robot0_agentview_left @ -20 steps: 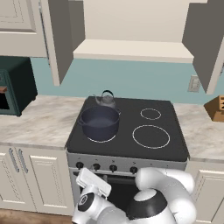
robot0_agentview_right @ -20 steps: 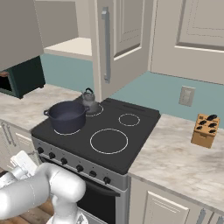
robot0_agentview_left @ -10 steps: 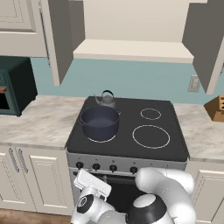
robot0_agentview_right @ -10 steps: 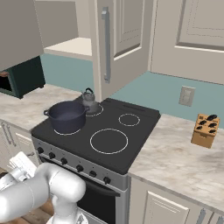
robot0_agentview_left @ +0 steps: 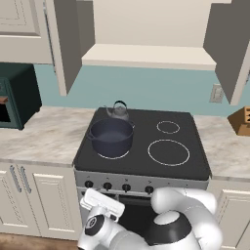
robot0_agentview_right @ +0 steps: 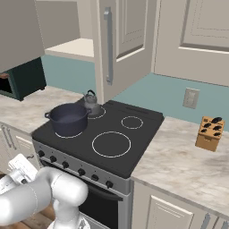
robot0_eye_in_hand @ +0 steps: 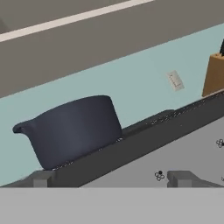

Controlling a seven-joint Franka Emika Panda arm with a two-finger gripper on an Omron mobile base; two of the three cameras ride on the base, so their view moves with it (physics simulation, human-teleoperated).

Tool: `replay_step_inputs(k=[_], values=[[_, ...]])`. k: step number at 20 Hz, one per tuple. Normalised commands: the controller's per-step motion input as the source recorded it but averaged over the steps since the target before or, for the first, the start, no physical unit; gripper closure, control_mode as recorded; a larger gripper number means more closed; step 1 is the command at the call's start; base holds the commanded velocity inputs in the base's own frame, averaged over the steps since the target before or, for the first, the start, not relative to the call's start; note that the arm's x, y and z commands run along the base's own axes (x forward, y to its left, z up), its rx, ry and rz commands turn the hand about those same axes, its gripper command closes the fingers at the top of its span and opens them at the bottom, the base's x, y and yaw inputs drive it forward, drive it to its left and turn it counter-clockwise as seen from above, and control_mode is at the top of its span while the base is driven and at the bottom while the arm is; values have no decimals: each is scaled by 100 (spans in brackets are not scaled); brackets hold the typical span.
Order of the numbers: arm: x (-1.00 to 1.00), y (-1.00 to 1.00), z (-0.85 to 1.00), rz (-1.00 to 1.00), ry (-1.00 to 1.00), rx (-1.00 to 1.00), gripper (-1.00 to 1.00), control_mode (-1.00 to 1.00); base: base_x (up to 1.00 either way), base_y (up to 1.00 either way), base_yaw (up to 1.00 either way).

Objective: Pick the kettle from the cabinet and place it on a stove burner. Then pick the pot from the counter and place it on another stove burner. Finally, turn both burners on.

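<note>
Left base view gives us the kettle [robot0_agentview_left: 117, 112] on the rear left burner, touching nothing but the black cooktop [robot0_agentview_left: 195, 161], with the pot [robot0_agentview_left: 111, 136] just in front on the front left ring. Our gripper [robot0_eye_in_hand: 111, 179] sits low before the stove knobs [robot0_agentview_left: 126, 187], fingers spread wide, holding nothing.

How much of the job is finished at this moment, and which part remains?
Both placings look done: the kettle stands on the rear left burner and the pot on the front left burner. Now the gripper, jaws open and holding nothing, is low before the stove's front, near the knobs. Turning both burners on remains.
</note>
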Motion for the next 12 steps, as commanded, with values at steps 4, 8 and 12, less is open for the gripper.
replay_step_inputs(k=[4, 8, 12], values=[[0, -7, 5, -5, 10, -10, -100, -100, 0, 0, 0], [0, -13, 0, -7, 12, -9, -100, -100, 0, 0, 0], [0, -12, 0, -7, 12, -10, -100, -100, 0, 0, 0]])
